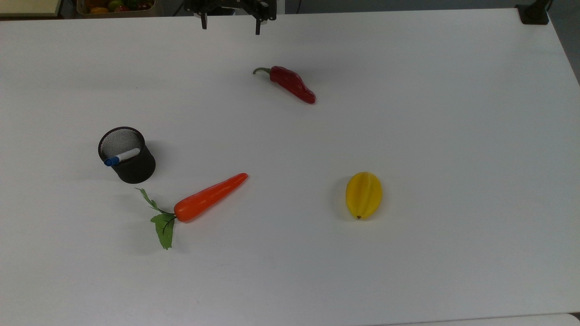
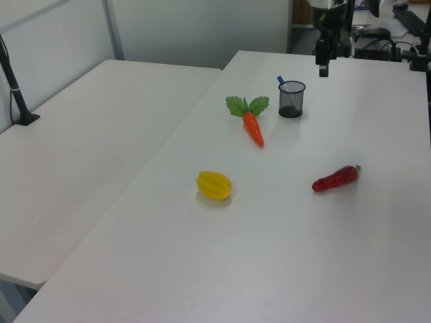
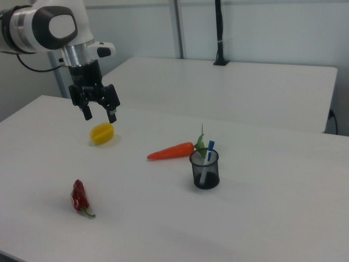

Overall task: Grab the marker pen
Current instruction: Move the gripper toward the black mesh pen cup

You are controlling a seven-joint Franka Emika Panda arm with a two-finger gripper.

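Note:
The marker pen (image 1: pixel 121 157) has a white barrel and a blue cap. It stands leaning inside a black mesh cup (image 1: pixel 129 158) at the top view's left, cap end up (image 3: pixel 209 148). In the left view its blue cap (image 2: pixel 281 80) pokes above the cup (image 2: pixel 291 99). My gripper (image 1: pixel 230 25) hangs open and empty above the table's far edge in the top view, well away from the cup. The right view shows the gripper (image 3: pixel 99 113) high over the table, fingers spread, far left of the cup (image 3: pixel 205 170).
An orange carrot (image 1: pixel 209 197) with green leaves lies below and to the right of the cup in the top view. A red chilli (image 1: pixel 292 84) lies below the gripper, and a yellow starfruit (image 1: pixel 363 194) sits toward the top view's right. A second white table (image 2: pixel 87 155) adjoins.

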